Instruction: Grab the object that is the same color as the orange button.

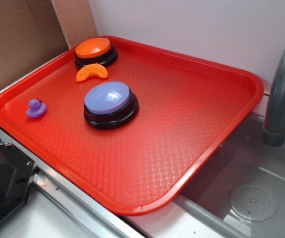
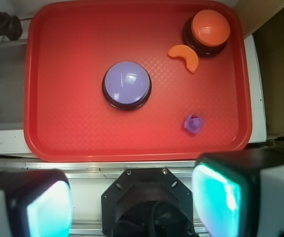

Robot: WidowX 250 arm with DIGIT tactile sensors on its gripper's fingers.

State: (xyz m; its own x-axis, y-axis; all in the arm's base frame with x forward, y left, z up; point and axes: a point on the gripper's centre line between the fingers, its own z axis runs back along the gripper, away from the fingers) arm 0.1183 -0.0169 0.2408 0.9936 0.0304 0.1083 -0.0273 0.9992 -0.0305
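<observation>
Clearly, the orange segment toy lies on the red tray, just beside the orange button, probably for colour matching. The end effector hovers wide open, empty, well apart.

Two buttons, one segment, one duck
</observation>
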